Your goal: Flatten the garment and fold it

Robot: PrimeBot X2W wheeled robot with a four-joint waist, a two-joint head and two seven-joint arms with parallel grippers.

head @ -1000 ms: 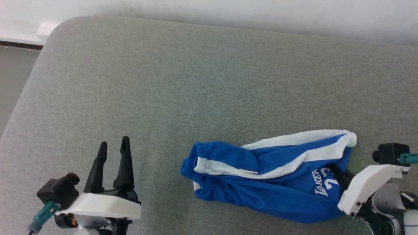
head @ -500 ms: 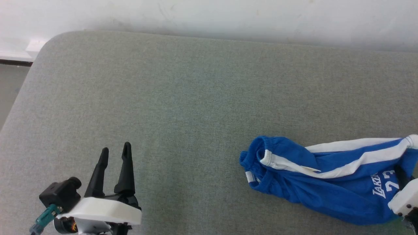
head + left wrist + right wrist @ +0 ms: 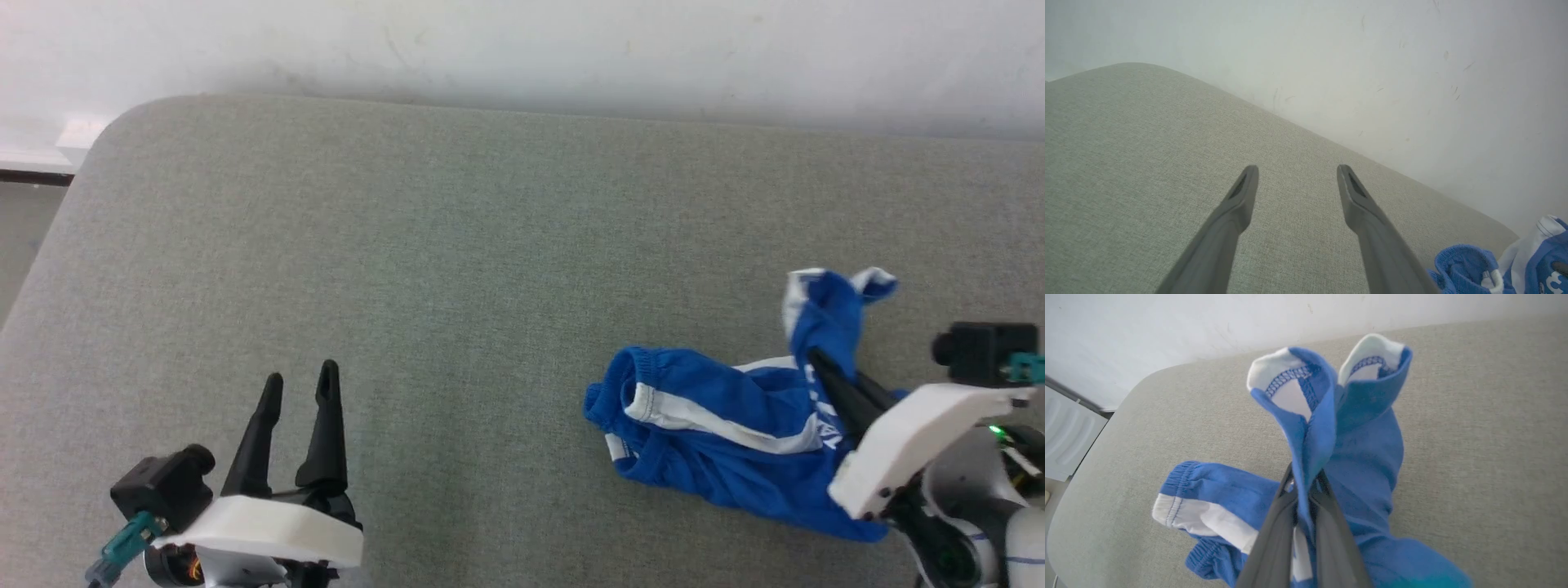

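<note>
Right tool (image 3: 819, 365) is pinched tight on a raised hem fold of the bright blue soft sports shorts (image 3: 718, 441) with white stripes; their bulk lies crumpled leftward of it on the grey fabric tabletop (image 3: 408, 245). Farther left, the left tool (image 3: 298, 382) is parted, holding nothing.

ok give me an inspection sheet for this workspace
surface: grey fabric pad, rounded far-left corner
job's things: blue shorts, crumpled, hem end pinched up off the pad, waistband end lying on it
clutter: nothing seen
grippers: right gripper shut on the shorts; left gripper open, holding nothing, apart from the shorts
cables: left teal connector and right teal connector at the wrist cameras
surroundings: white wall behind the pad; floor at left
</note>
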